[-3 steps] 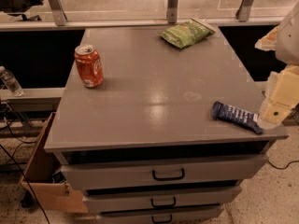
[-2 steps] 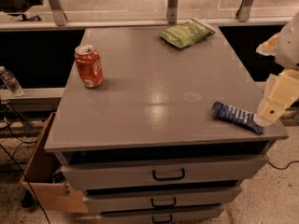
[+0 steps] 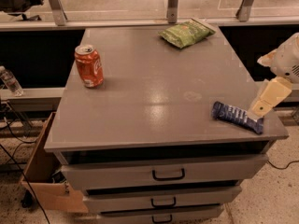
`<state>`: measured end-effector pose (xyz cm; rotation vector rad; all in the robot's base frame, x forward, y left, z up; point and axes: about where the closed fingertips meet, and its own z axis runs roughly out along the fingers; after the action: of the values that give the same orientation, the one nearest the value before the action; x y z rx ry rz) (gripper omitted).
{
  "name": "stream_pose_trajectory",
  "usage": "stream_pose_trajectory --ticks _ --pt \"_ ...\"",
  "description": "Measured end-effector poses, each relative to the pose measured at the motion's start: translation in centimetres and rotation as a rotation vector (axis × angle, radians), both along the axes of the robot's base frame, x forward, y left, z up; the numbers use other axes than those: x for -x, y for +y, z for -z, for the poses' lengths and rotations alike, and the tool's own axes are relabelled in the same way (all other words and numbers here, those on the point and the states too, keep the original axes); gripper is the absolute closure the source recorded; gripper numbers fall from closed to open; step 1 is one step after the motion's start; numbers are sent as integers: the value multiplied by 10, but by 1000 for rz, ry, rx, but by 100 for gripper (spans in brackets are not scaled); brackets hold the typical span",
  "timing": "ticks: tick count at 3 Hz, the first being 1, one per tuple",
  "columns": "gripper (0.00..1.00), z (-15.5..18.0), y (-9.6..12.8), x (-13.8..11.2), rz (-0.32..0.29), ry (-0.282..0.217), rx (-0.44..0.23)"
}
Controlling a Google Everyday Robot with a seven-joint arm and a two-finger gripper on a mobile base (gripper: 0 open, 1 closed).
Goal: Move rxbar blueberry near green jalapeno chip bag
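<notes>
The rxbar blueberry (image 3: 237, 116), a flat dark blue bar with pale markings, lies near the front right corner of the grey cabinet top (image 3: 154, 87). The green jalapeno chip bag (image 3: 186, 32) lies at the back of the top, right of centre. The gripper (image 3: 262, 102), cream coloured, hangs at the right edge of the view just above and right of the bar's right end. It holds nothing that I can see.
An orange soda can (image 3: 88, 65) stands upright on the left part of the top. Drawers (image 3: 168, 174) sit below the front edge. A cardboard box (image 3: 44, 171) stands on the floor at the left. A water bottle (image 3: 9, 80) rests on a ledge at far left.
The gripper has shifted down and left at the table's right edge. The bar, bag and can have not moved.
</notes>
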<state>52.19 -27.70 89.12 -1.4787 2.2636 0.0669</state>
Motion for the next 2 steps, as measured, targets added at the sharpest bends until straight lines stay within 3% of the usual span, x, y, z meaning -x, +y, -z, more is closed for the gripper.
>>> stream_pose_trajectory --ticks 2 --pt "0 46 -11 -12 58 32 -83"
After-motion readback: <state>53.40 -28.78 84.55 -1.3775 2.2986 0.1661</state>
